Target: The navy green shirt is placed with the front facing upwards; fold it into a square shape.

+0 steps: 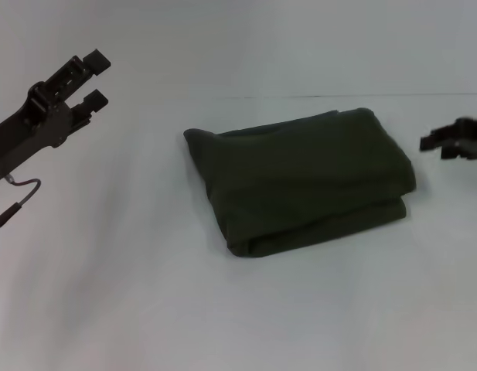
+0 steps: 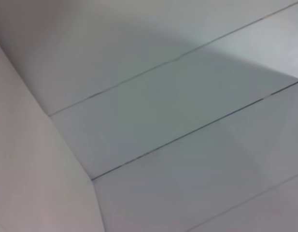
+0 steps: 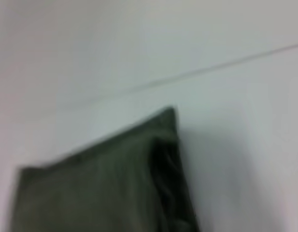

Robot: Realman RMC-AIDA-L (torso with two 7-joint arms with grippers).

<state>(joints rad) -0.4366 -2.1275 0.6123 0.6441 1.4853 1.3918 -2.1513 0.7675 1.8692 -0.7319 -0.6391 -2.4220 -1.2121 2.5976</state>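
The navy green shirt [image 1: 300,178] lies folded into a thick, roughly square bundle in the middle of the white table, plain dark side up, no lettering showing. One corner of the shirt [image 3: 115,179] fills the lower part of the right wrist view. My left gripper [image 1: 95,77] is raised at the far left, well clear of the shirt, its two fingers apart and holding nothing. My right gripper [image 1: 439,144] hovers just off the shirt's right edge, apart from the cloth, with nothing seen in it.
A white table [image 1: 145,294] spreads all around the bundle. The table's far edge [image 1: 300,97] runs behind the shirt. In the left wrist view only pale panels with thin seams [image 2: 187,135] appear.
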